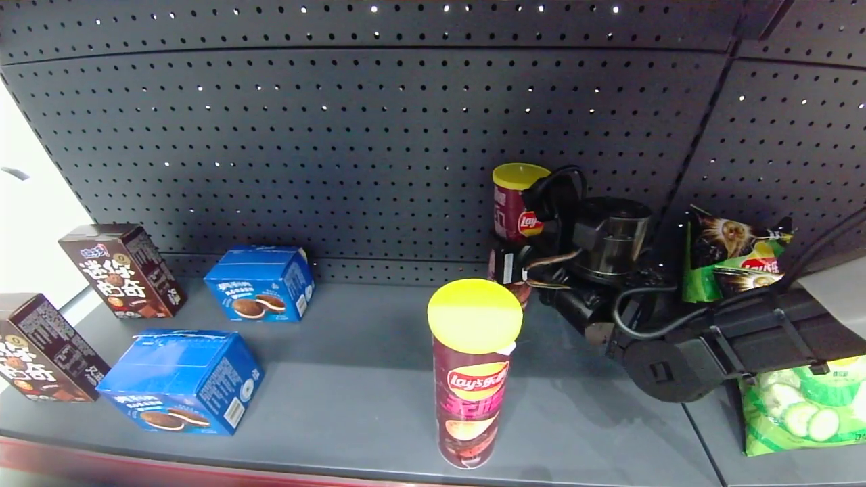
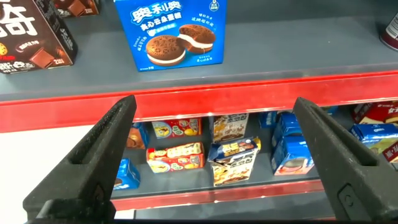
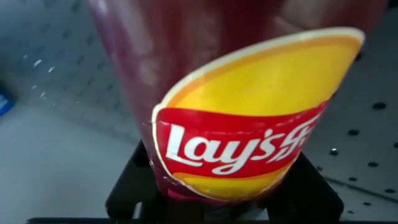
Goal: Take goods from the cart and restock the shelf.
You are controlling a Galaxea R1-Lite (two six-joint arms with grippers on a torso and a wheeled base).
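Right hand (image 1: 517, 267) clamps maroon, yellow-lidded cylindrical can (image 1: 517, 203) at grey metal shelf's (image 1: 352, 379) back edge.
Left hand (image 2: 214, 112) gapes open.

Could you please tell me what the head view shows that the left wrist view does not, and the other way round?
Head view, not left wrist: the back can held in the right gripper, the chip bags and the pegboard.
Left wrist, not head: the open left gripper and the stocked lower shelf.
Both: the front blue box, the brown box beside it, and the grey shelf they stand on.
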